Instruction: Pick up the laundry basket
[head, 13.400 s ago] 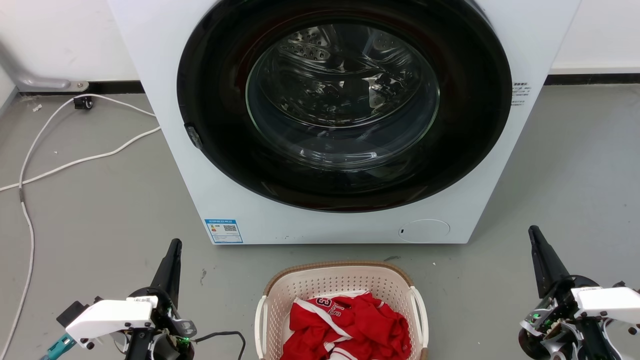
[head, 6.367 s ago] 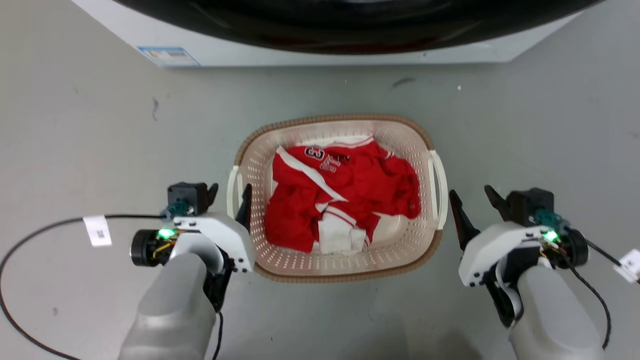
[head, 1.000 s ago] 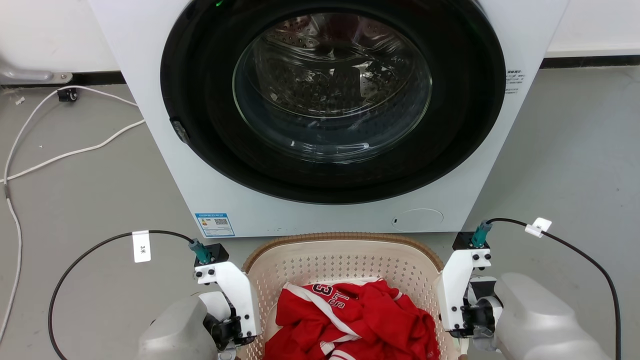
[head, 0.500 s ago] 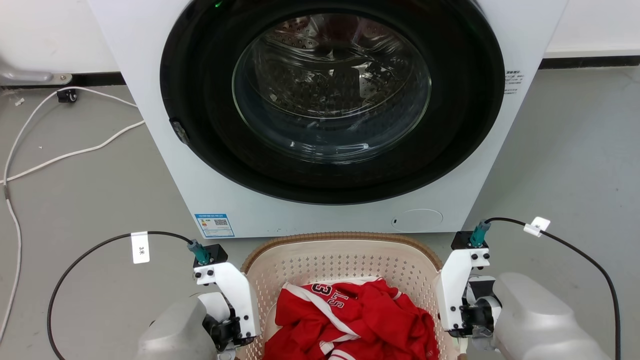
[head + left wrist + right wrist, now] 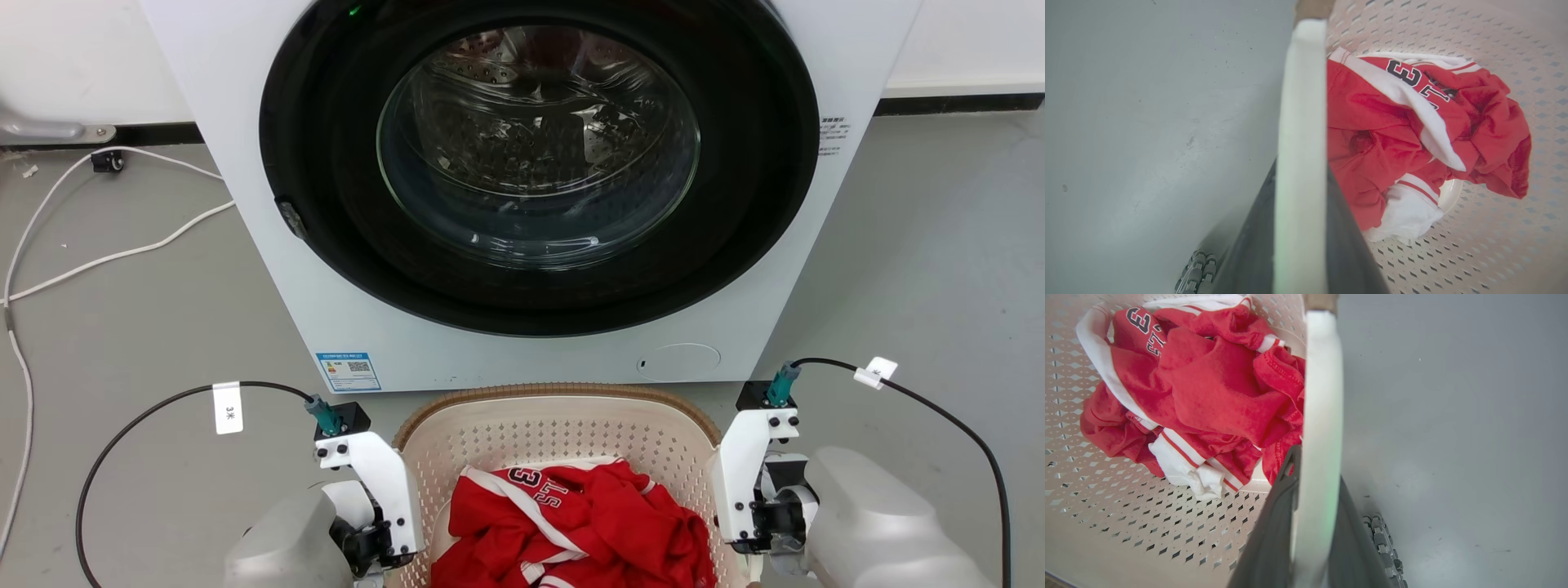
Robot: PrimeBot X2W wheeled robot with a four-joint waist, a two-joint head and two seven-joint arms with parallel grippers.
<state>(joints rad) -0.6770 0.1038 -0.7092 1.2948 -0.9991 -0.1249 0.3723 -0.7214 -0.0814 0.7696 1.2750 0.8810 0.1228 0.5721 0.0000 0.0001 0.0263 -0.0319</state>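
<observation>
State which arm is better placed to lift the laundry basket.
Neither alone: the left gripper clamps the left white loop handle of the cream perforated plastic laundry basket, the right gripper the right white loop handle. Lift with both, evenly.

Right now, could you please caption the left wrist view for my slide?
Left gripper, jaws shut on the white handle of the basket, a red jersey heaped inside.

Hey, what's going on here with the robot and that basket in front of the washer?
The robot grips the laundry basket with both arms: the left gripper is shut on its left white handle, the right gripper on the right handle. A red jersey lies inside. The basket is in front of the washing machine; whether it has left the floor isn't clear.
</observation>
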